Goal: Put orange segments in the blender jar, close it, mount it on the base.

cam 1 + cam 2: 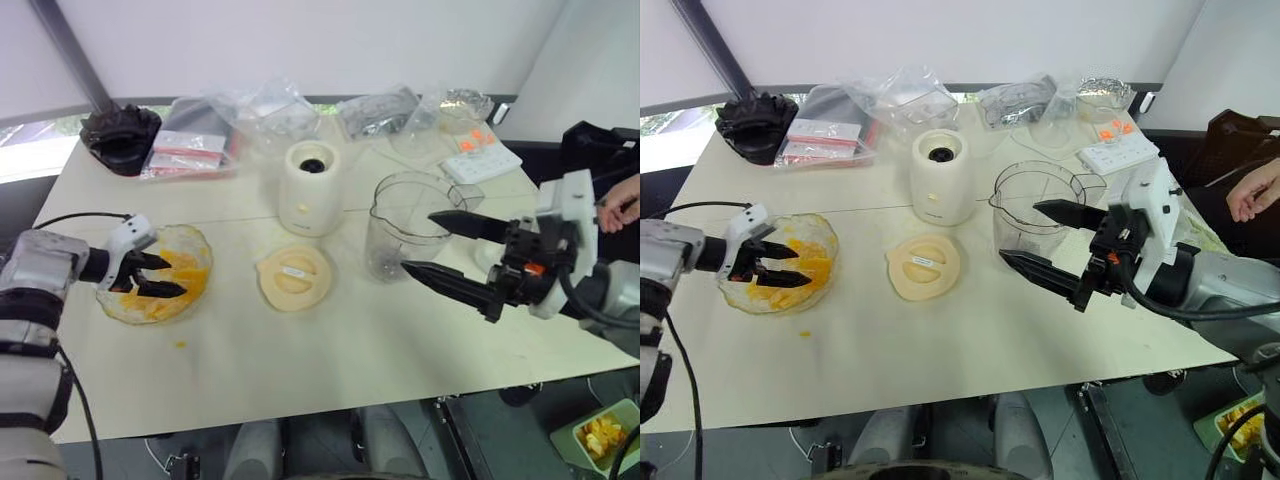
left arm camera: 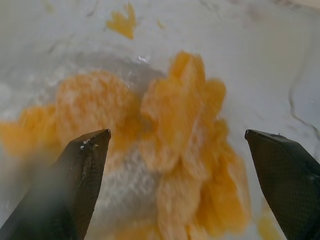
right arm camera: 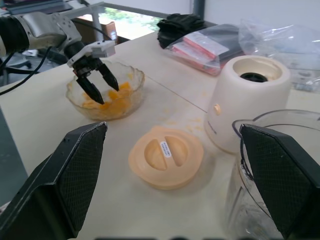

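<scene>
Cream table [image 1: 330, 340] under a white wall, clutter of clear plastic bags [image 1: 270, 115] along the far edge, a black object [image 1: 120, 138] at the far left corner. My left gripper [image 1: 150, 275] hangs in the clear glass bowl [image 1: 195, 245] at the left side of the table, jaws spread wide, tips just above the orange segments [image 2: 185, 150] piled inside, nothing pinched between them. A stray bit of orange [image 1: 180, 344] lies on the table near the bowl. My right gripper [image 1: 435, 245] hovers above the table at the right, jaws wide apart, empty, with the blender jar [image 1: 410, 215] just behind its tips. Jar stands upright, uncovered; I can't tell whether my fingers touch it. Flat round cream lid [image 1: 293, 276] lies on the table between bowl and jar. Base [image 1: 312, 188] stands upright just behind the lid, left of the jar, dark socket on top, nothing mounted. White card with orange dots [image 1: 480, 155] sits behind the jar. A person's hand [image 1: 622, 205] shows at the right edge. Green tub of orange pieces [image 1: 600, 435] on the floor, lower right.
</scene>
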Available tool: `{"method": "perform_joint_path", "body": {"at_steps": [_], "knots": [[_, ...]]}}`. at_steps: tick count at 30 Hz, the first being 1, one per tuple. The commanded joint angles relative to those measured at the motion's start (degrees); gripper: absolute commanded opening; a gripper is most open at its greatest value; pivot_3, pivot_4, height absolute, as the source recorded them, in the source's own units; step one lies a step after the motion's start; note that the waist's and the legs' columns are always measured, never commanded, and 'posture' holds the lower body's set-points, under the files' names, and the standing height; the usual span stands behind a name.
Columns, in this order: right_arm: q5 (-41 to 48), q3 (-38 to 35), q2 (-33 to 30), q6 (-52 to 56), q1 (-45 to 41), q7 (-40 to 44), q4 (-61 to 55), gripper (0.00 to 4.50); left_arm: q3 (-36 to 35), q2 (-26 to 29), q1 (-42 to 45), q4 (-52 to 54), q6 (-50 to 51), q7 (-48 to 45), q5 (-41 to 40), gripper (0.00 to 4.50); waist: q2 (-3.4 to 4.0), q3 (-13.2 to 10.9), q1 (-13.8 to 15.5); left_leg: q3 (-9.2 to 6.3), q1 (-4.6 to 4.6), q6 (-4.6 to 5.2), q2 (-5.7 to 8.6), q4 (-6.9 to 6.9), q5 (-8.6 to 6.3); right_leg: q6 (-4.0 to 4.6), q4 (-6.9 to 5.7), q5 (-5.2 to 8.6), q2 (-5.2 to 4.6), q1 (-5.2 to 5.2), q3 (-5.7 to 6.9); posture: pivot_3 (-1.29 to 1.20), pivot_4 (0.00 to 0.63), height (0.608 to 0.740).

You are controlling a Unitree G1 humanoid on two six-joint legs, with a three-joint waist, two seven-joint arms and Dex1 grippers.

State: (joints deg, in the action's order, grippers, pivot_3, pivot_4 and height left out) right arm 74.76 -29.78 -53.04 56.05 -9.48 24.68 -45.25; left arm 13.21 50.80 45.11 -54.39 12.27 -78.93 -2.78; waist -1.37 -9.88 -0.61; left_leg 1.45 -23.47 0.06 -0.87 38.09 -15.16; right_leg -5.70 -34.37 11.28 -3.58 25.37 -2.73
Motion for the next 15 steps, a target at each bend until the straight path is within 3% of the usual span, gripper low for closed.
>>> {"method": "perform_joint_path", "body": {"at_steps": [1, 12, 15], "knots": [[3.0, -3.3, -1.7, -2.1, 1.6, -2.9, -2.0, 4.45, 0.7, -2.6, 3.4, -7.0, -4.4, 1.8, 4.0, 4.5, -0.07, 0.0, 0.0, 0.0, 0.0, 0.0, 0.01, 0.0, 0.0, -0.01, 0.0, 0.0, 0.0, 0.0, 0.0, 0.0, 0.15, 0.74], [7.7, -4.6, -6.4, -5.2, 4.0, -7.0, -1.9, 4.45, 0.4, -6.9, 5.2, -14.9, -8.5, 3.0, 9.2, 4.5, -0.12, 0.0, 0.0, -0.05, 0.12, 0.01, -0.07, 0.02, 0.0, -0.07, -0.12, -0.04, 0.01, -0.09, 0.0, 0.0, 0.15, 0.74], [8.0, -4.3, -7.4, -5.9, 4.1, -7.2, -1.7, 4.5, -0.5, -7.1, 4.6, -15.1, -8.7, 3.3, 9.3, 3.6, -0.13, 0.1, 0.0, -0.05, 0.13, 0.01, -0.07, 0.07, 0.0, -0.06, -0.16, -0.04, 0.0, -0.1, 0.0, 0.0, 0.15, 0.74]]}}
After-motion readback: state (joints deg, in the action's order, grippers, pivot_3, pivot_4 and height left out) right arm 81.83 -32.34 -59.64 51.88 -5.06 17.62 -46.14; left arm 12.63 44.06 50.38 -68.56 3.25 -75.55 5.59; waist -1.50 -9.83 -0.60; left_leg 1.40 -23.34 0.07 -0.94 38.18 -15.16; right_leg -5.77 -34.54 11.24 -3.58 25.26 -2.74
